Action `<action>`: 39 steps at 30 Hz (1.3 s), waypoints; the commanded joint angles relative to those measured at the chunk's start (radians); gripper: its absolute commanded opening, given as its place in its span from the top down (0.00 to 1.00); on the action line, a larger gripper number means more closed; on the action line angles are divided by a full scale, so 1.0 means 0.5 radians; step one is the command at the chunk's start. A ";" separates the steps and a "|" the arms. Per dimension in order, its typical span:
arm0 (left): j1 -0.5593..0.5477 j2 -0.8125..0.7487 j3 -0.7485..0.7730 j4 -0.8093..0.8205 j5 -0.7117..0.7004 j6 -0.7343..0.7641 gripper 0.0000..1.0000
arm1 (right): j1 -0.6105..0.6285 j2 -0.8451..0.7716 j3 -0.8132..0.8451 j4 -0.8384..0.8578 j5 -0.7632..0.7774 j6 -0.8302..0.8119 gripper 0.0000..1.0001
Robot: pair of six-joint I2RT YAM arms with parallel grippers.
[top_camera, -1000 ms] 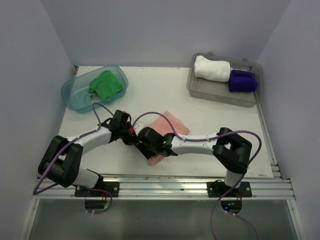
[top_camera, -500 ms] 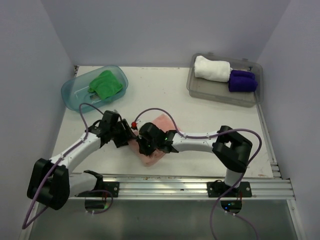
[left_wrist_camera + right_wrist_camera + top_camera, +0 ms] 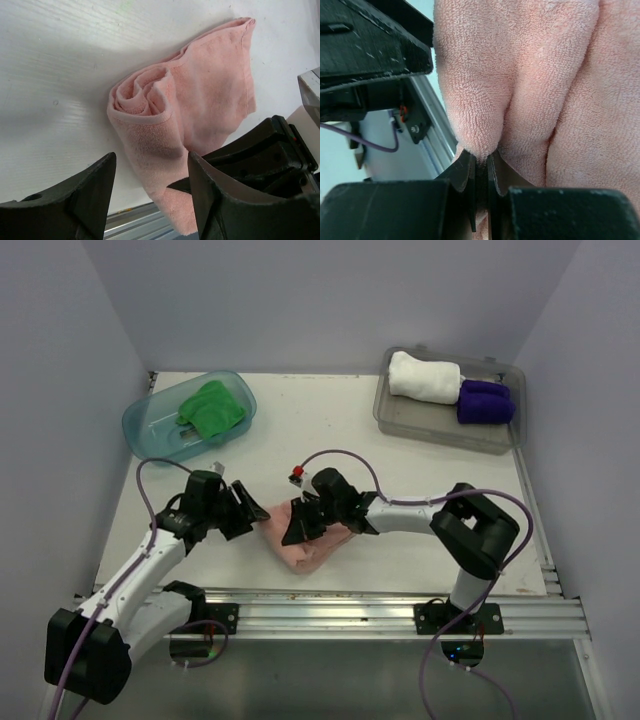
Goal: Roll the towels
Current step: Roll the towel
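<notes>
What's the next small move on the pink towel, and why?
Probably the right hand, shut on a fold of the pink towel, should roll that fold slightly further. The towel is only partly rolled, with a flat flap beyond the coil, and the left hand stands open at the coil's end.

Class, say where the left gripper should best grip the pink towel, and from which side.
Probably the rolled end of the pink towel, from the robot's left: its spiral faces the open left gripper, while the right gripper pinches a fold.
</notes>
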 commanded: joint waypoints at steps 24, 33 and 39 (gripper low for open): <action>-0.310 0.301 0.131 0.551 0.193 -0.120 0.42 | -0.268 0.142 -0.296 0.724 -0.660 0.566 1.00; -0.316 0.176 0.204 0.181 0.092 -0.046 0.44 | -0.277 0.151 -0.318 0.743 -0.651 0.575 1.00; -0.316 0.157 0.364 0.125 0.144 0.089 0.43 | -0.277 0.172 -0.315 0.758 -0.660 0.587 1.00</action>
